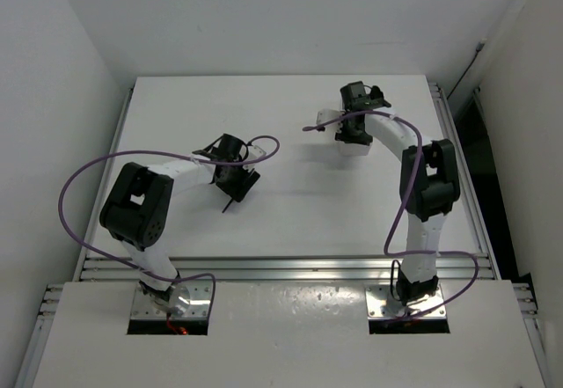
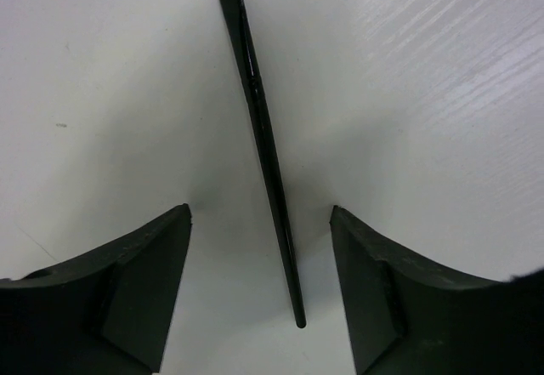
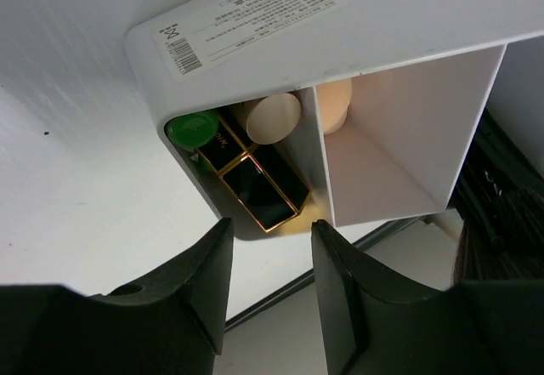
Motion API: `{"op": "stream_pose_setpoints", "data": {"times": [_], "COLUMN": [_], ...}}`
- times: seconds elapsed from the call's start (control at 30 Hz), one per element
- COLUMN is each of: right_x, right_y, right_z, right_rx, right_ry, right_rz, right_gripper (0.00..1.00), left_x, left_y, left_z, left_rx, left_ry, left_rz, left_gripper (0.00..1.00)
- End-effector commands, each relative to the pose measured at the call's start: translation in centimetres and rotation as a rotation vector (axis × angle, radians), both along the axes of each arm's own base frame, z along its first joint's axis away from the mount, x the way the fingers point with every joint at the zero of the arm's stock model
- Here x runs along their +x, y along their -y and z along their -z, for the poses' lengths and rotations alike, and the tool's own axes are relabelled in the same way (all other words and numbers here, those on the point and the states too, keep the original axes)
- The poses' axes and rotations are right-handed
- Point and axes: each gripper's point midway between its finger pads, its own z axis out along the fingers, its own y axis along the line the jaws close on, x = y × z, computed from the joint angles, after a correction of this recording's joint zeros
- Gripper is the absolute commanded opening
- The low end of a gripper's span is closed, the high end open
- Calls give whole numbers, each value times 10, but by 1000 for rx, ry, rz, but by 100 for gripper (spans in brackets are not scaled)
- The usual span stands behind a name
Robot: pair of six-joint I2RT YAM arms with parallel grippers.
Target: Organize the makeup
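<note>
Meanwhile, the left hand (image 2: 259, 211) gaped astride a thin black brush (image 2: 259, 111), the right hand (image 3: 270, 226) likewise before a white box (image 3: 408, 35).

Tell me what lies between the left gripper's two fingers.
A thin black stick, lying on the white table, clear of both fingers; the left wrist view shows it.

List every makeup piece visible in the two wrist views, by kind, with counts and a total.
Thin black stick, lying on the table: 1
Black-and-gold case, inside the white box: 1
Green-capped tube, same compartment: 1
Beige round-ended pieces: 2
Dark bristled brush, cut off at the edge: 1
Total: 6 visible
</note>
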Motion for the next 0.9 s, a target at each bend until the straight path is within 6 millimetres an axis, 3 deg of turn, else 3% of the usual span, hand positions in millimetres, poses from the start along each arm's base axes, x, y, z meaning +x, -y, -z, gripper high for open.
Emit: {"op": "stream_pose_setpoints", "data": {"times": [0.0, 0.03, 0.3, 0.43, 0.5, 0.67, 0.83, 0.87], "right_x": [9, 10, -2, -13, -17, -32, -43, -48], "right_y": [1, -1, -3, -1, -1, -3, -8, -3], "right_z": [-40, -52, -85, -88, -99, -110, -128, -121], "right_rx": [70, 94, 225, 254, 296, 458, 549, 547], "right_ry": [121, 148, 222, 227, 250, 263, 323, 317], "right_rz": [96, 106, 219, 251, 286, 383, 392, 410], "right_gripper": [43, 45, 48, 49, 51, 55, 56, 56], "left_x": [-2, 0, 2, -4, -11, -14, -12, -8], "left_y": [6, 10, 18, 17, 19, 14, 14, 16], "left_z": [-7, -10, -1, 15, 23, 38, 40, 38], "left_rx": [-41, -57, -62, -50, -57, -39, -76, -80], "left_ry": [12, 16, -13, -62, -103, -186, -211, -201], "left_rz": [15, 23, 50, 52, 71, 79, 63, 63], "left_gripper": [70, 68, 57, 53, 44, 0, 0, 0]}}
